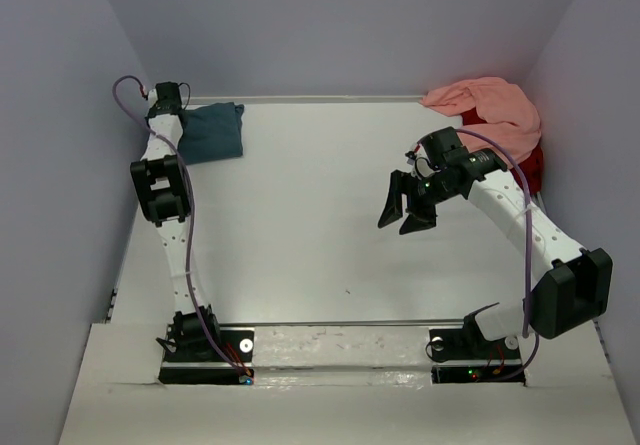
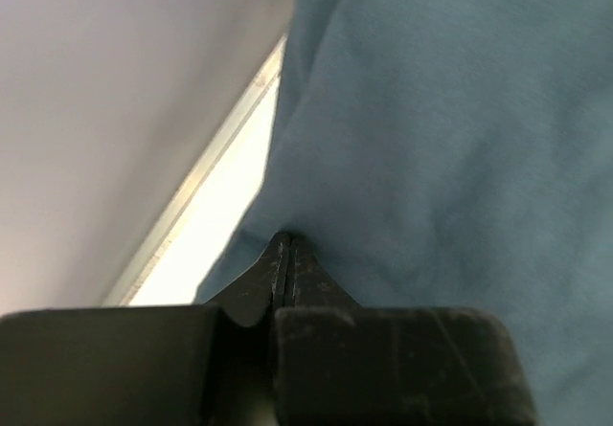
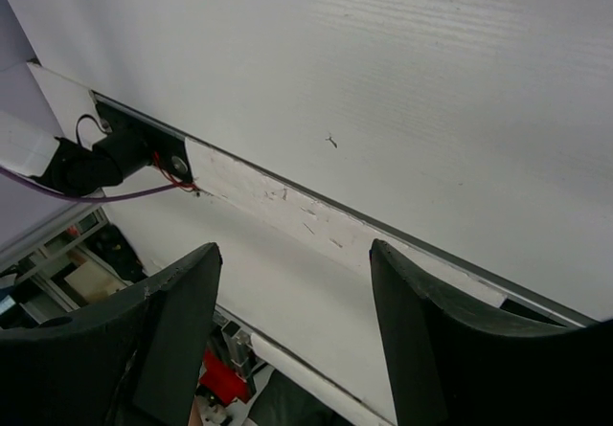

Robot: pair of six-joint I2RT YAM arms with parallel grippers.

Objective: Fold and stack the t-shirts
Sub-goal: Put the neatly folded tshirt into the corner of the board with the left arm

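**A:** Where is your left claw (image 2: 287, 246) sitting?

**B:** I am reaching it into the far left corner of the counter (image 1: 300, 225). The jaws are pressing fully together and the tips are touching the dark teal t-shirt (image 1: 212, 130) lying there. I cannot tell whether any cloth is caught between them.

**A:** And your right claw (image 1: 403, 222)?

**B:** I am holding it partly open and empty, hovering above the counter.

**A:** The other shirts?

**B:** The salmon pink t-shirt (image 1: 485, 105) is lying crumpled in the far right corner, and the red t-shirt (image 1: 533, 165) is showing beneath it by the wall.
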